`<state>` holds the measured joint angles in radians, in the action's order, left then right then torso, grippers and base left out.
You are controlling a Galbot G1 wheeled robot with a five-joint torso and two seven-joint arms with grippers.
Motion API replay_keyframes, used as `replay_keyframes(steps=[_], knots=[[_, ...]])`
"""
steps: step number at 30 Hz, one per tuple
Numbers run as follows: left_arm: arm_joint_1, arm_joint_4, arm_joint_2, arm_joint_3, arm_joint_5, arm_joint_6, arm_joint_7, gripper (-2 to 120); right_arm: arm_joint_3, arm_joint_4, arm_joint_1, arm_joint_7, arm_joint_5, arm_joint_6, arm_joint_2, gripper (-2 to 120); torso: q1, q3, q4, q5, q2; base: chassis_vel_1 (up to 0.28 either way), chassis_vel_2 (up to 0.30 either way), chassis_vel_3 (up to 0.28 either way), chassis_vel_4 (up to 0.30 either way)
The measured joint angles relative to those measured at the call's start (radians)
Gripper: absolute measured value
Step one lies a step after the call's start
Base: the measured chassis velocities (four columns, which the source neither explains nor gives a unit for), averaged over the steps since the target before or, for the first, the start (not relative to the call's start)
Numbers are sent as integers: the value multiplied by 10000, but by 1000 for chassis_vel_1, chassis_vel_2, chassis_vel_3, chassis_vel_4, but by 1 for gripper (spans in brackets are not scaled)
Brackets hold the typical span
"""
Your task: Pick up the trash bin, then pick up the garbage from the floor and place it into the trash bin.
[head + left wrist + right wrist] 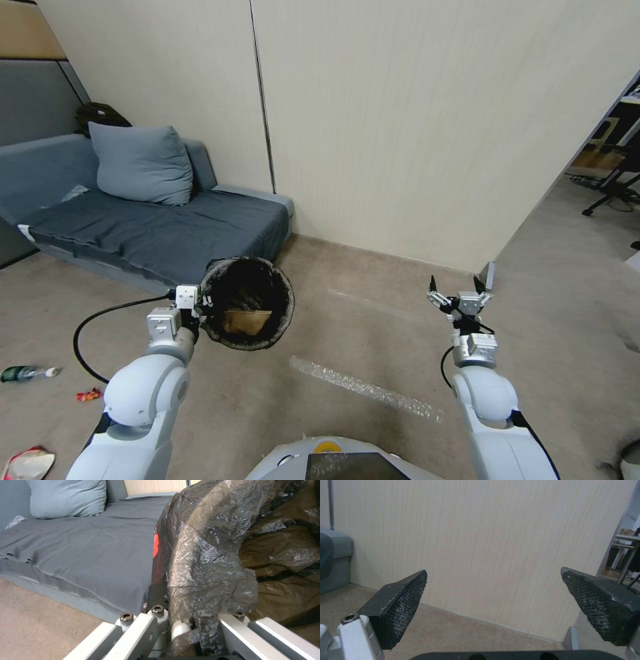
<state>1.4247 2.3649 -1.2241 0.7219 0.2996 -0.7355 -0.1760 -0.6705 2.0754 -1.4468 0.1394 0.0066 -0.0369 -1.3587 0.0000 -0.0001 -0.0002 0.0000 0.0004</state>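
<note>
My left gripper [205, 311] is shut on the left rim of the trash bin [287, 305] and holds it off the floor, tilted with its mouth toward me. Its crinkled black bag liner [206, 555] is clamped between the fingers of that gripper [195, 620]. A brown paper bag [245, 321] lies inside. Garbage lies on the floor at the left: a green-labelled bottle [27, 373], a small red wrapper [88, 395] and a red-and-white wrapper [27, 462]. My right gripper [457, 291] hovers open over bare carpet at the right, its pads [403, 605] wide apart around nothing.
A grey sofa [153, 233] with a blue pillow [140, 163] stands behind the bin, against the beige wall [433, 133]. A strip of clear bubble wrap [365, 389] lies on the carpet in front of me. A doorway opens at the far right.
</note>
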Motion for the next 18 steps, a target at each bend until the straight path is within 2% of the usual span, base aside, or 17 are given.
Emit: replay_keyframes(steps=[8, 18], knots=[[48, 92, 24, 80, 122, 0, 7, 1, 93, -134, 57, 51, -4, -17, 56, 100, 0, 0, -1, 0, 0, 0, 0, 0, 0], [-100, 13, 71, 93, 256, 0, -15, 1, 194, -203, 82, 109, 2, -71, 68, 100, 0, 0, 3, 1, 0, 62, 59, 74, 68]])
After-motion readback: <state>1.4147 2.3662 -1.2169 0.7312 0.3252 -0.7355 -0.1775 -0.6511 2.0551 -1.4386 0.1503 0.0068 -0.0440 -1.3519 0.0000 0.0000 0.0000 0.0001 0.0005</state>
